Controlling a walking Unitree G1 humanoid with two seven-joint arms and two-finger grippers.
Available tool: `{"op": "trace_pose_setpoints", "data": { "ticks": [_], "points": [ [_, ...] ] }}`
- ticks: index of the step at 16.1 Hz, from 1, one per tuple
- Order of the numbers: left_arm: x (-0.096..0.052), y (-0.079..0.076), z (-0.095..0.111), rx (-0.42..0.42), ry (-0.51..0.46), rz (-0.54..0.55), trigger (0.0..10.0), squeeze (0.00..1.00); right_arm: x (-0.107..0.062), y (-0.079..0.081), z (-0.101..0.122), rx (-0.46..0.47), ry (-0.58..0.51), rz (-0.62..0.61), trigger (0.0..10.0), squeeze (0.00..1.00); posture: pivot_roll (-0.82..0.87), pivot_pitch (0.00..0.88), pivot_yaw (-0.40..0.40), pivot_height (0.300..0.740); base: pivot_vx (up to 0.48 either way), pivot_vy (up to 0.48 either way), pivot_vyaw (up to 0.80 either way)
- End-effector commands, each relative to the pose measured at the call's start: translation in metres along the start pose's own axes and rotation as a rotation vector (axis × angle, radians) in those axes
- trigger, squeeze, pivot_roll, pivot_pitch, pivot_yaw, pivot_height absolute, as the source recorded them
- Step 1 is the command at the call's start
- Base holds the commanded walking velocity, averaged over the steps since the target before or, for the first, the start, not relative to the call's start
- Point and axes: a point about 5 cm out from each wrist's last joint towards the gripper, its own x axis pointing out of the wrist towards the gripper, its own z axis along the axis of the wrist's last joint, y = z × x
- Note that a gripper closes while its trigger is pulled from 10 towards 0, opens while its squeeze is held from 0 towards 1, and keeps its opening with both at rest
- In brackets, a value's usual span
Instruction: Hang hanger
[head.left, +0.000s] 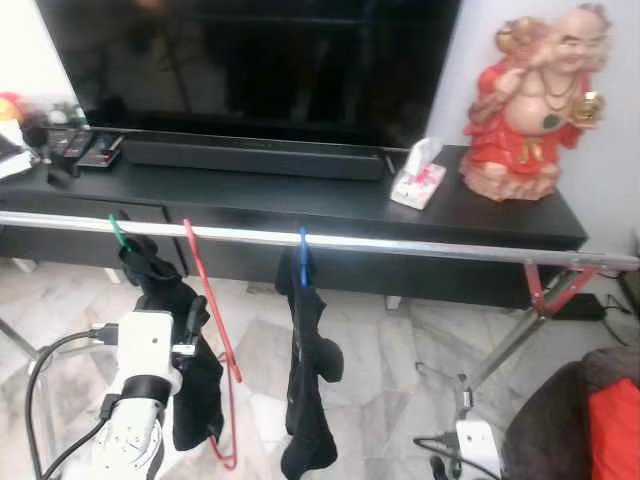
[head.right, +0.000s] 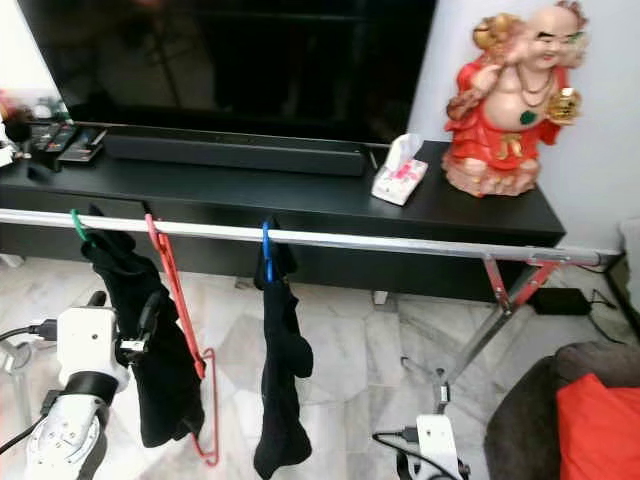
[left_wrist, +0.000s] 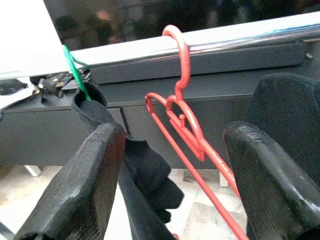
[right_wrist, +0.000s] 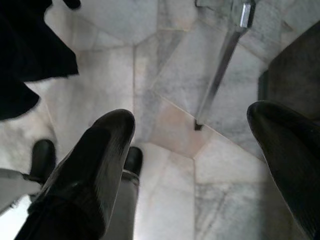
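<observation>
Hangers line a silver rail (head.left: 400, 245) in front of a black TV cabinet (head.left: 300, 200). From the left, a green hanger (head.left: 118, 232) carries a black garment (head.left: 185, 350), a red hanger (head.left: 215, 330) is hooked on the rail with nothing on it, and a blue hanger (head.left: 303, 255) holds another dark garment (head.left: 308, 390). The left gripper (left_wrist: 172, 165) sits just short of the red hanger, fingers spread and gripping nothing. The right gripper (right_wrist: 200, 165) hangs low over the marble floor (right_wrist: 165, 65), fingers apart and empty.

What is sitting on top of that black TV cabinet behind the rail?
On the cabinet: a TV, soundbar, tissue box, red figurine and remotes. Its far left end is cut off.
</observation>
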Motion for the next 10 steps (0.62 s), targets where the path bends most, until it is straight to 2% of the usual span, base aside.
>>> {"op": "trace_pose_setpoints", "data": {
  "ticks": [1,5,9,10],
  "points": [
    [0.0033,-0.0061,0.0008,-0.005,0.000,-0.026,10.0,0.00,-0.0018,-0.0044,-0.0090,0.031,0.031,-0.014,10.0,0.00,-0.05,0.000,-0.035,0.740,0.000,0.000,0.00],
    [0.0036,-0.0095,-0.0026,-0.026,0.023,-0.035,10.0,0.00,-0.0022,-0.0019,-0.0112,0.002,0.034,-0.008,10.0,0.00,-0.05,0.000,-0.035,0.740,0.000,0.000,0.00],
    [0.0041,-0.0110,-0.0016,-0.036,0.021,-0.042,10.0,0.00,-0.0028,0.0038,-0.0144,0.008,0.031,0.000,10.0,0.00,-0.05,0.000,-0.033,0.740,0.000,0.000,0.60],
    [0.0042,-0.0107,-0.0015,-0.037,0.022,-0.041,10.0,0.00,-0.0029,0.0046,-0.0148,0.012,0.031,0.001,10.0,0.00,-0.05,0.000,-0.033,0.740,0.000,0.000,0.00]
  ]
}}
